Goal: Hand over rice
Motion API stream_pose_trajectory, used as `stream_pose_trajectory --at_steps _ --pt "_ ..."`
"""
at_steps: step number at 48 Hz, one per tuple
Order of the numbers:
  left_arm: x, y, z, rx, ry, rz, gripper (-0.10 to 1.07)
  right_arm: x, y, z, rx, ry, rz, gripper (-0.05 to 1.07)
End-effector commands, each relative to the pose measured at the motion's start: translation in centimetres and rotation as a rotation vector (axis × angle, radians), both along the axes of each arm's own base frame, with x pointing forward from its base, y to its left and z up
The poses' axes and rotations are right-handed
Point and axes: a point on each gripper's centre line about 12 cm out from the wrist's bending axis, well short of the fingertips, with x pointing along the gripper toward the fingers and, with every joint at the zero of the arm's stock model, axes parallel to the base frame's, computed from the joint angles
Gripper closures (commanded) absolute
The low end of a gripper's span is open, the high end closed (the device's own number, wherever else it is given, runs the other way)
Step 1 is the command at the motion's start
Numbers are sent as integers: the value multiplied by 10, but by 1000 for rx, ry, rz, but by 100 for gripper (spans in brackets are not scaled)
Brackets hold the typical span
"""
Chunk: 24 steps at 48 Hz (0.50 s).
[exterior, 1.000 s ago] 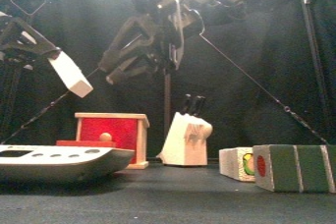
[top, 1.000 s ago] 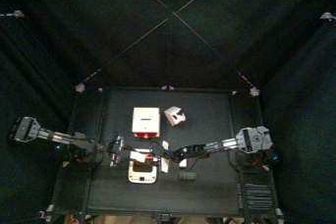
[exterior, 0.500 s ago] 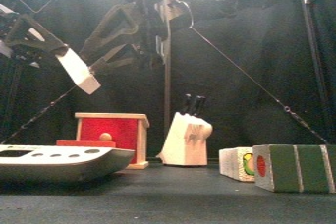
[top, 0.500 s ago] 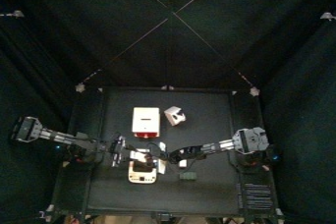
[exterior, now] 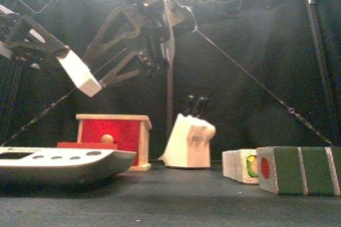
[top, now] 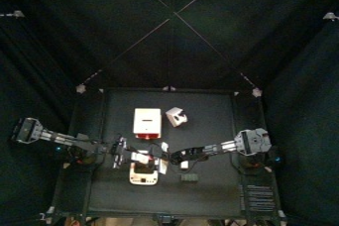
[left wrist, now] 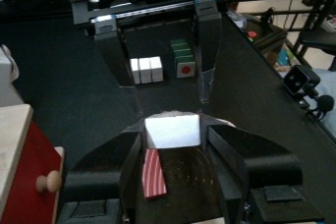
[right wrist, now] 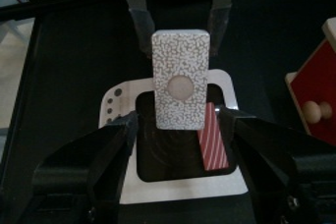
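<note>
The white, grey-speckled rectangular packet of rice (right wrist: 184, 76), with a pale round mark on its broad face, hangs in the air above the front part of the black table (top: 212, 111), between the two arms. In the top view its long axis runs across the table from one arm toward the other.

In the front view the packet is tilted. Its upper end points up and toward the left arm, and its free lower end points down and toward the middle.

The left gripper (left wrist: 174, 120) grips the packet at that upper end, its jaws pressed against the packet's two narrow sides. From the left wrist camera the packet is seen end-on, with a separate red striped piece lying on the white appliance below.

The right gripper (right wrist: 184, 130) faces it from the other side with its jaws spread wide. The packet lies between them with a gap on each side, so the right jaws do not touch it.

Below and behind, on the table, stand:
- a red wooden box with a small knob (exterior: 114, 131)
- a pale knife block with dark handles (exterior: 189, 139), just beside the box
- a flat white appliance (exterior: 47, 161) at the front left
- a row of green and white cartons (exterior: 286, 168) at the front right
</note>
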Motion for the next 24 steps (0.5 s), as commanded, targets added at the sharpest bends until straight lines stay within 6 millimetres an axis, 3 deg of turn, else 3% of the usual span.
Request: stream_pose_trajectory --at_steps 1,24 --pt "7 -1 11 -3 -38 -4 41 7 -2 22 7 -55 -4 6" --pt "6 -1 11 -3 -40 -4 41 14 -6 15 6 -49 -14 12"
